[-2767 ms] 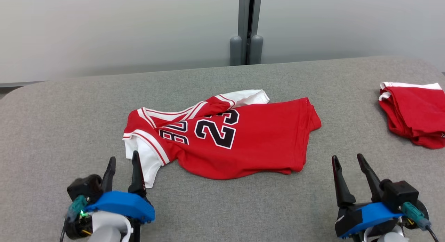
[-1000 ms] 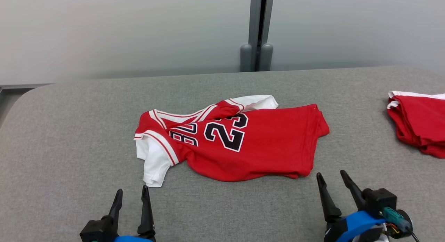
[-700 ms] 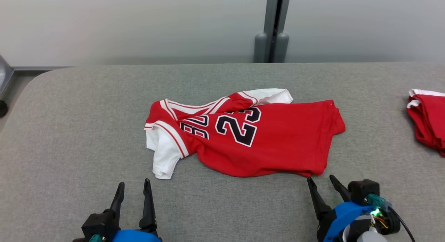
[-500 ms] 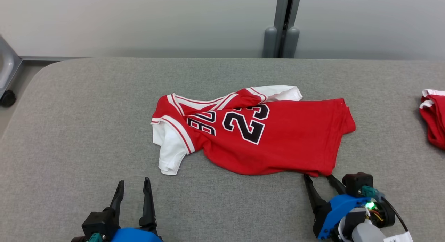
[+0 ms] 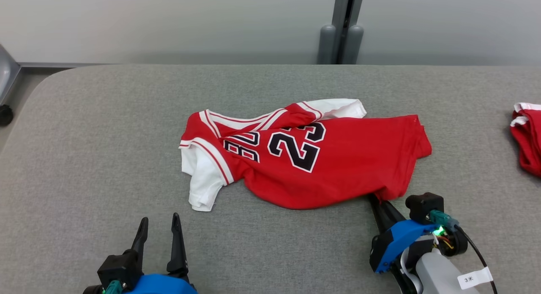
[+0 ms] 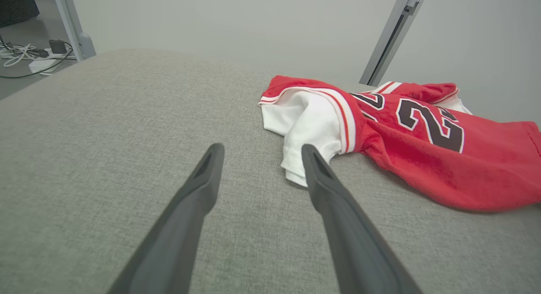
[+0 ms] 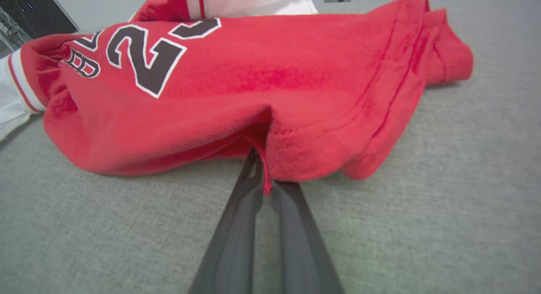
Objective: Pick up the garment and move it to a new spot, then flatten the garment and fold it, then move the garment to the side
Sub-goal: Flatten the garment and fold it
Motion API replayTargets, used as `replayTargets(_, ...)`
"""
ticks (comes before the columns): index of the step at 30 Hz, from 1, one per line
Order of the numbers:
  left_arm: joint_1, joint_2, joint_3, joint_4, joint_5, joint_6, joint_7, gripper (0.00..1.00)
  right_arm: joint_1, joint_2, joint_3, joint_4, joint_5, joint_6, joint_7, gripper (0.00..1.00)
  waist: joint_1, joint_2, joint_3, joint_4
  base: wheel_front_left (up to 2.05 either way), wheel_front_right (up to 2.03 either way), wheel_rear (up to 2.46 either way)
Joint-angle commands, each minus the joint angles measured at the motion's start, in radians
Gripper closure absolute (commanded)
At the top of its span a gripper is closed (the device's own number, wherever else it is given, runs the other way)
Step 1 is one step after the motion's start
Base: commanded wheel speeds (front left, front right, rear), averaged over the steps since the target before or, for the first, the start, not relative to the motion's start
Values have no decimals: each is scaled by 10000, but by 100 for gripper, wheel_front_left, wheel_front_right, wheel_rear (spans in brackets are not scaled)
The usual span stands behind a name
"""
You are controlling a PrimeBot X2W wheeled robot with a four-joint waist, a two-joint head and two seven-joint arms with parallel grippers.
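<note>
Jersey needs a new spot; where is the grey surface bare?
Widest bare patch: the grey surface left of the jersey, out to its rounded edge. A bare strip runs behind it by the wall. The right is crowded: another red garment, and the right gripper on the jersey's hem.

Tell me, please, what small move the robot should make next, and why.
Probably lift the right gripper slightly: it is shut on the near hem of the red jersey, pinching a fold, while the rest lies on the grey surface. The left gripper hangs open, short of the white sleeve.
</note>
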Motion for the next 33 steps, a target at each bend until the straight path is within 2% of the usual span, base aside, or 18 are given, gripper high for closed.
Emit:
replayTargets(1, -46, 3, 17, 2, 65, 13, -44, 0, 295, -20, 86, -670, 41, 1, -163, 100, -1, -1, -138, -215, 0, 0, 0)
replayTargets(5, 133, 20, 78, -47, 74, 53, -46, 0, 1162, -21, 81, -2276, -247, 1, -130, 100, -1, -1, -348, -582, 0, 0, 0)
replayTargets(8, 219, 51, 133, -97, 86, 66, -46, 0, 2058, -23, -3, -3830, -567, 1, 464, 100, -1, -1, -491, -920, 0, 0, 0)
replayTargets(9, 219, 51, 133, -97, 86, 66, -46, 0, 2058, -23, -3, -3830, -567, 1, 464, 100, -1, -1, -491, -920, 0, 0, 0)
replayTargets(10, 230, 58, 137, -128, 102, 61, -47, 0, 2742, -20, -159, -4950, -770, 1, 1016, 100, -1, -1, -546, -1098, 0, 0, 0)
replayTargets(11, 230, 58, 137, -128, 102, 61, -47, 0, 2742, -20, -159, -4950, -770, 1, 1016, 100, -1, -1, -546, -1098, 0, 0, 0)
replayTargets(18, 176, 72, 97, -166, 168, -13, -48, 0, 4973, -20, -323, -8385, -987, 1, 3190, 100, -1, -1, -567, -1497, 0, 0, 0)
replayTargets(22, 94, 77, 49, -133, 208, -56, -51, 0, 5745, -21, -621, -8970, -950, 1, 3869, 100, -1, -1, -518, -1549, 0, 0, 0)
replayTargets(27, 35, 75, -28, -76, 251, -79, -51, 0, 5889, -20, -1458, -8479, -932, 1, 3723, 98, -1, -1, -507, -1505, 0, 0, 0)
replayTargets(28, 32, 77, -41, -67, 253, -78, -51, 0, 5845, -18, -1652, -8315, -852, 1, 3636, 93, -1, -1, -511, -1486, 0, 0, 0)
replayTargets(29, 27, 79, -46, -67, 243, -78, -49, 0, 5801, -15, -1794, -8149, -845, 1, 3550, 82, -1, -1, -515, -1463, 0, 0, 0)
replayTargets(30, 22, 89, -48, -70, 236, -73, -51, 0, 5741, -18, -1943, -7984, -846, 1, 3463, 65, -1, -1, -516, -1443, 0, 0, 0)
replayTargets(31, 19, 101, -45, -73, 231, -67, -50, 0, 5653, -21, -2099, -7843, -841, 1, 3324, 9, -1, -1, -518, -1425, 0, 0, 0)
replayTargets(32, 14, 109, -44, -70, 226, -58, -51, 0, 5572, -20, -2217, -7708, -896, 1, 3219, 0, -1, -1, -521, -1408, 0, 0, 0)
replayTargets(33, 10, 119, -37, -62, 218, -51, -50, 0, 5508, -20, -2310, -7606, -970, 1, 3112, 0, -1, -1, -526, -1394, 0, 0, 0)
